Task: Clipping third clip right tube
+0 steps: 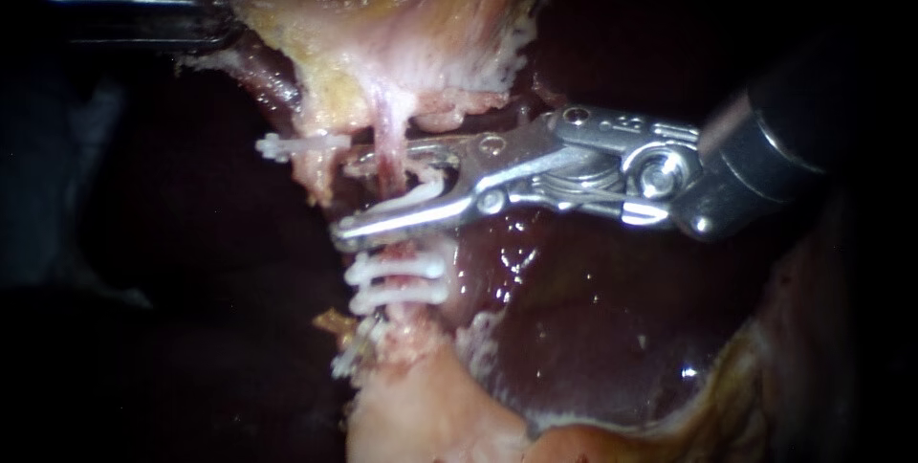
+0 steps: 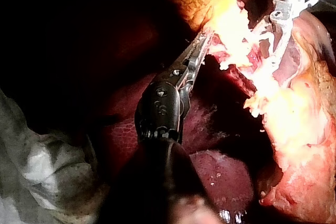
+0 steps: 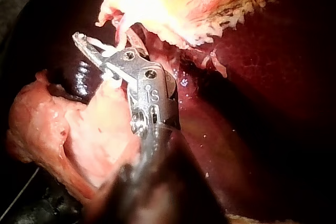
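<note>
The right tube [image 1: 386, 143] is a thin pink strand hanging from the pale gallbladder [image 1: 382, 13]. My right instrument [image 1: 368, 193] reaches in from the right with its jaws standing apart astride this tube, gripping a white clip [image 1: 418, 197] from both sides. Just below on the same tube sit two white clips [image 1: 397, 279]. Another white clip [image 1: 287, 145] lies on tissue further left. My left instrument [image 1: 222, 15] comes in at the upper left, its jaws shut on the gallbladder's edge. In the left wrist view its jaws [image 2: 202, 41] bite the yellow tissue. The right wrist view shows the right instrument's jaws [image 3: 94, 50] under the gallbladder.
Dark red liver [image 1: 583, 329] fills the lower right behind the tube. A pale lump of tissue [image 1: 421, 415] lies below the clips. A dark gap opens to the left of the tube. Grey cloth [image 2: 47, 171] shows beside the left shaft.
</note>
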